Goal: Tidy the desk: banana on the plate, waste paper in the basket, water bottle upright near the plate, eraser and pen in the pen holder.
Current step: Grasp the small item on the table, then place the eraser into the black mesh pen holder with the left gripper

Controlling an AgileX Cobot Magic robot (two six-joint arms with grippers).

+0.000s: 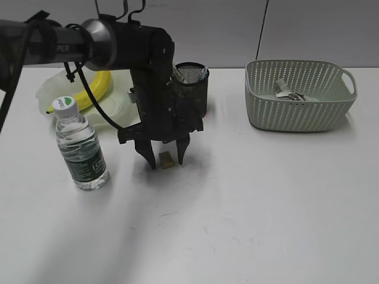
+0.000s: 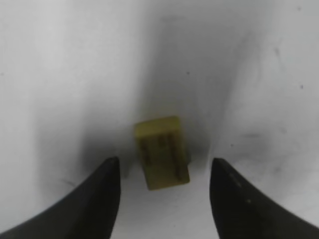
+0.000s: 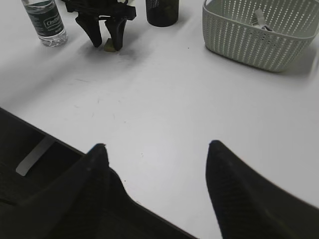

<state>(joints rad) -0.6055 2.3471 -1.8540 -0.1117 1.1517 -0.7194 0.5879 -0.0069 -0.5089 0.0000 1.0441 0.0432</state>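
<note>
The right end effector (image 3: 154, 154) hangs open and empty over the bare near desk (image 1: 249, 225). Farther off, the left end effector (image 1: 167, 158) straddles the small eraser (image 2: 162, 153), fingers apart, not touching it; its long axis runs away from the wrist camera. Behind, the arm partly hides the pen holder (image 1: 195, 89) and the plate (image 1: 50, 89) with the banana (image 1: 98, 89).

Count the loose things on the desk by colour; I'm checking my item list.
Yellow: 2, banana, eraser
Green: 2, plate, basket
Black: 1, pen holder
Clear: 1, bottle
White: 1, paper
Total: 7
</note>
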